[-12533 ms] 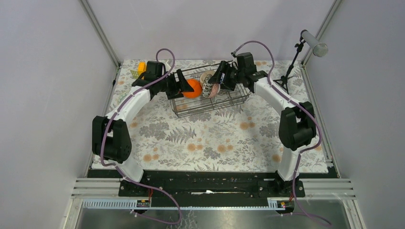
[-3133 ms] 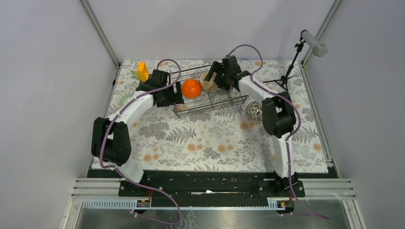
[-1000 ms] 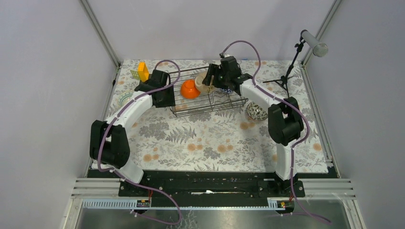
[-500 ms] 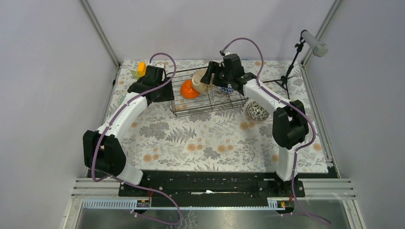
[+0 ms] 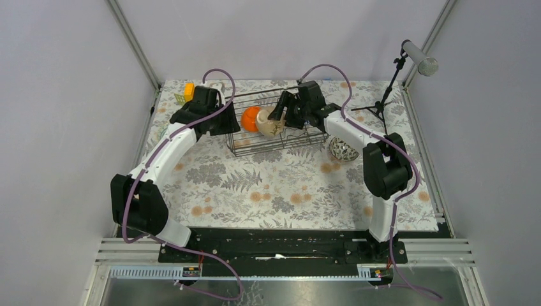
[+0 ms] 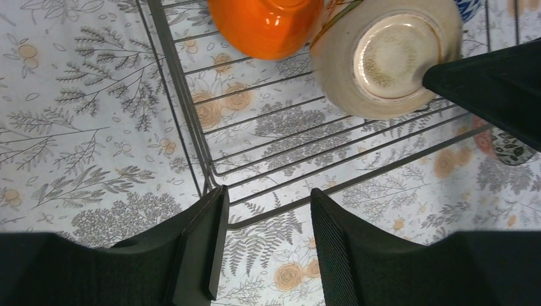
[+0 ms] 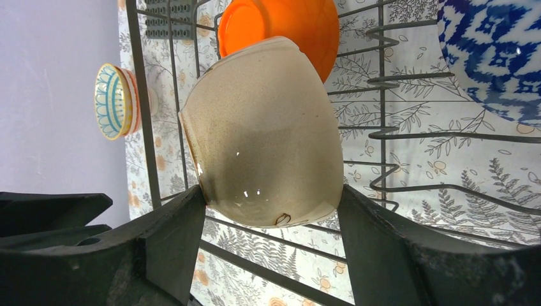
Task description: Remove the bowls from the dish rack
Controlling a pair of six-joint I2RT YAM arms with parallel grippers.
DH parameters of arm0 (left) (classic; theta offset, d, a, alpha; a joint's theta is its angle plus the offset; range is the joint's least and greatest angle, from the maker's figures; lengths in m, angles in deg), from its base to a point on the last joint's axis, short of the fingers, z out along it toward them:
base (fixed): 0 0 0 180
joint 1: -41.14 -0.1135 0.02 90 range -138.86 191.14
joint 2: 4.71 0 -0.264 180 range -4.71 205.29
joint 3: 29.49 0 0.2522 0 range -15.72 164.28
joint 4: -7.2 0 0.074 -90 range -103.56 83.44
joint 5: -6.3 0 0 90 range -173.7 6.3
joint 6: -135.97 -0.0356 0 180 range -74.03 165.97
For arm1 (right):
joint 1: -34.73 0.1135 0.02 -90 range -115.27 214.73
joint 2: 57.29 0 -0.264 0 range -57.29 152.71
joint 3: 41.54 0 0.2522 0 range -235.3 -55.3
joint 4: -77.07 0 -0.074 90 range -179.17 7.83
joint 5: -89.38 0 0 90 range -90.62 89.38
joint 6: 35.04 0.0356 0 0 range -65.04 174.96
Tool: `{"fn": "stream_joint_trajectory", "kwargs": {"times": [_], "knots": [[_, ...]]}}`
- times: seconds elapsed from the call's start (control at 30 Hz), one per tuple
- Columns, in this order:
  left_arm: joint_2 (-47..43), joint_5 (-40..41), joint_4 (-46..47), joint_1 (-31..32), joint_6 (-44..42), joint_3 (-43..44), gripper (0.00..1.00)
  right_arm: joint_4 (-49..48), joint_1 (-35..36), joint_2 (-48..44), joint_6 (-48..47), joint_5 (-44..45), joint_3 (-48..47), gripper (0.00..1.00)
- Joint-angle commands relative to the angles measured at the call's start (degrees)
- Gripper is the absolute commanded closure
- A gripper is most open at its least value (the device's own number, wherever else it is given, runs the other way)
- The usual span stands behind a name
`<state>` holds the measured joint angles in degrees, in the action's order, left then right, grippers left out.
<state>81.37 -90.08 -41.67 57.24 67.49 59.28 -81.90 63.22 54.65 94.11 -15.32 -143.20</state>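
The unloading is being judged as partly done. The beige bowl (image 7: pixel 268 134) is being gripped across its body by the right gripper (image 7: pixel 268 199), whose jaws are being held wide around it. In the centre of the top view it is being carried tilted above the dish rack (image 5: pixel 287 144); whether it is clear of the wires cannot be told. The left gripper (image 6: pixel 265 248) is being kept partly open with nothing between its fingers, at the bottom of the left wrist view, over the rack's corner wire.

Two bowls are being shown outside the rack. A patterned bowl (image 5: pixel 342 148) is lying on the tablecloth (image 5: pixel 268 191) just right of the rack in the top view. A striped bowl (image 7: pixel 115 101) is lying beyond the rack's frame at the left of the right wrist view.

Inside the rack, the orange bowl (image 6: pixel 268 22) is sitting just beside the beige one, at the upper middle of the left wrist view. The blue-white bowl (image 7: pixel 494 57) is being shown among the wire dividers at the upper right of the right wrist view. A sixth bowl is not being made out in any view.

By this reckoning two bowls are out and one is in hand, waiting to be set down on the cloth. At least two are left to be lifted out.
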Motion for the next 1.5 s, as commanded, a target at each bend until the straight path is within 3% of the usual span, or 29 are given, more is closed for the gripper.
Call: {"fn": "stream_joint_trajectory", "kwargs": {"times": [0.0, 0.27, 0.47, 0.63, 0.73, 0.83, 0.93, 1.13, 1.33, 1.47], "knots": [[-1.22, -4.52, 4.08, -0.63, 1.3, 2.82, 0.45, -5.39, -0.39, -3.22, 5.19, -2.93, -1.14, 0.48], [-0.12, -9.23, 6.0, -2.16, 5.43, 3.49, 0.4, -6.43, -1.36, -4.54, 8.15, -3.62, -1.56, 0.49], [0.53, -18.36, 12.8, -6.4, 10.38, 1.98, 0.24, -6.81, -2.81, -7.62, 10.72, -5.53, -1.25, 0.49], [0.36, -30.98, 25.48, -12.51, 19.76, -3.36, 0.16, -9.96, -4.24, -11.36, 13.92, -8.25, 0.05, 0.51], [0.64, -35.44, 30.76, -13.58, 23.4, -4.51, 0.1, -12.76, -4.84, -12.96, 16.77, -10.81, 1.3, 0.52], [1.27, -40.77, 41.65, -14.04, 32.57, -7.51, 0.02, -18.04, -4.96, -13.8, 20.42, -14.17, 3.03, 0.52], [2.14, -44.04, 54.29, -14.61, 41.92, -11.31, 0.01, -25.36, -4.88, -14.24, 25.17, -17.12, 5.22, 0.52], [2.93, -45.96, 68.38, -16.03, 52.5, -13.92, 0.02, -37.07, -4.85, -13.33, 33.7, -21.88, 6.6, 0.53], [5.39, -47.93, 93.94, -16.09, 69.19, -16.14, 0.04, -40.64, -4.85, -12.97, 37.45, -23.38, 6.54, 0.53], [6.05, -47.81, 97.96, -16.07, 72.51, -15.99, 0.05, -43.62, -4.84, -12.33, 40.76, -24.52, 6.43, 0.53]]}}
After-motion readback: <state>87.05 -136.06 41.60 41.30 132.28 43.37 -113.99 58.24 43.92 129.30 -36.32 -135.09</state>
